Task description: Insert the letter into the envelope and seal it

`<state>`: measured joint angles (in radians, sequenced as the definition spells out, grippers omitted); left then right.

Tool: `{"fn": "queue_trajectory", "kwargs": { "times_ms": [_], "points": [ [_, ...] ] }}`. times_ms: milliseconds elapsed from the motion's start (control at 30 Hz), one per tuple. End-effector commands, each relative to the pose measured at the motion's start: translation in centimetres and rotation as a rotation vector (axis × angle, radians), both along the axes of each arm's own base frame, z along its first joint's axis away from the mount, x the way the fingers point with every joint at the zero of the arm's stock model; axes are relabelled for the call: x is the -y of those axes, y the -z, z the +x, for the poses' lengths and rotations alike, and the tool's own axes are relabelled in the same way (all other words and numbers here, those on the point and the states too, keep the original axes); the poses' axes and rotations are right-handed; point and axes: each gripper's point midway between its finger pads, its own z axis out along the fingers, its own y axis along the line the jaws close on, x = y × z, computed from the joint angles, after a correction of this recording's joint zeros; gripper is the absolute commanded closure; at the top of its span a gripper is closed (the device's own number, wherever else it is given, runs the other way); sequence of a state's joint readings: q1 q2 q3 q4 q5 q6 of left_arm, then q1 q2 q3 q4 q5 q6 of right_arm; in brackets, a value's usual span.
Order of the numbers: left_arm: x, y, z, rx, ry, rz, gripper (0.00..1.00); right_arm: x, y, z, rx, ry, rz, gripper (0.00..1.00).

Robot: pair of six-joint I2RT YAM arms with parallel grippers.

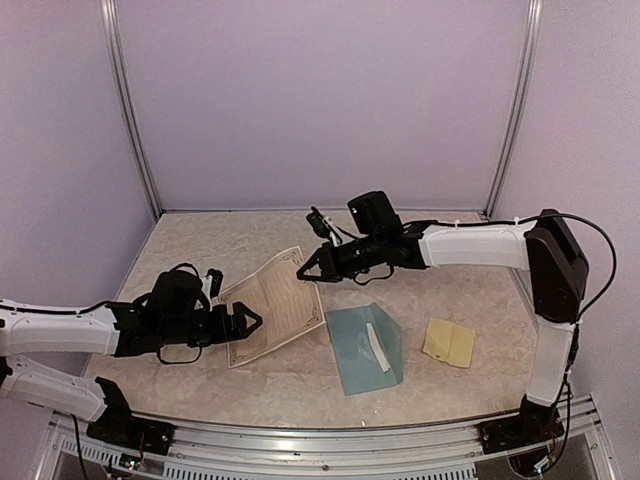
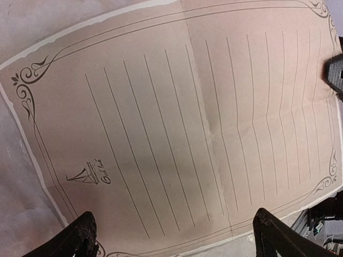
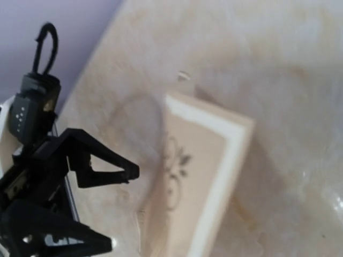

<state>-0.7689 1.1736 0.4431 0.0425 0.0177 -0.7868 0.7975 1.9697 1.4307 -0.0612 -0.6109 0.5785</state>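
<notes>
The letter (image 1: 272, 305), a tan lined sheet with a flourished border, lies left of centre on the table. My left gripper (image 1: 250, 322) stands open over its left edge, and in the left wrist view its fingers (image 2: 80, 238) straddle the sheet (image 2: 187, 123). My right gripper (image 1: 303, 270) is shut on the letter's right edge near the far corner. In the right wrist view that corner (image 3: 214, 155) is raised off the table, casts a shadow, and hides my own fingers. The teal envelope (image 1: 365, 348) lies flat to the right of the letter, untouched.
A yellow-tan sticker sheet (image 1: 449, 342) lies right of the envelope. The right gripper's dark tip (image 2: 335, 69) shows at the letter's edge in the left wrist view. The open left gripper (image 3: 119, 208) shows in the right wrist view. Walls close the table's back and sides.
</notes>
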Motion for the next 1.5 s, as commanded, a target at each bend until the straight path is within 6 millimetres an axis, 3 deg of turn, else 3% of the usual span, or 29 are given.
{"fn": "queue_trajectory", "kwargs": {
  "times_ms": [0,100,433,667,767,867,967,1100,1233,1467],
  "points": [
    [-0.7,-4.9,1.3,0.114,-0.03,-0.016,0.03,2.0,-2.5,0.3,0.085,0.073,-0.021,1.0],
    [-2.3,-6.7,1.7,0.15,-0.07,-0.048,0.01,3.0,-4.4,0.0,0.132,0.094,-0.008,1.0],
    [-7.7,-6.9,4.0,0.151,-0.24,-0.124,0.01,5.4,-11.7,-4.1,0.261,-0.002,0.109,1.0],
    [-8.2,-7.1,5.2,0.17,-0.277,-0.172,0.01,6.8,-15.2,-7.9,0.317,-0.116,0.22,1.0],
    [-6.6,-7.5,5.0,0.178,-0.192,-0.202,0.01,7.4,-16.4,-8.5,0.343,-0.108,0.251,1.0],
    [-3.1,-9.2,3.7,0.235,0.003,-0.25,0.02,7.8,-16.8,-8.0,0.347,-0.058,0.261,1.0],
    [1.2,-11.6,0.7,0.329,0.203,-0.267,0.01,7.9,-16.7,-7.4,0.338,-0.017,0.254,1.0],
    [4.9,-14.7,-2.7,0.407,0.37,-0.341,0.01,7.4,-16.7,-7.6,0.325,-0.038,0.282,1.0],
    [6.6,-17.0,-4.3,0.459,0.429,-0.416,0.01,7.0,-16.4,-7.9,0.31,-0.069,0.293,1.0],
    [7.9,-18.8,-3.9,0.512,0.438,-0.451,0.01,5.9,-16.6,-10.3,0.291,-0.195,0.333,1.0]
  ]
}}
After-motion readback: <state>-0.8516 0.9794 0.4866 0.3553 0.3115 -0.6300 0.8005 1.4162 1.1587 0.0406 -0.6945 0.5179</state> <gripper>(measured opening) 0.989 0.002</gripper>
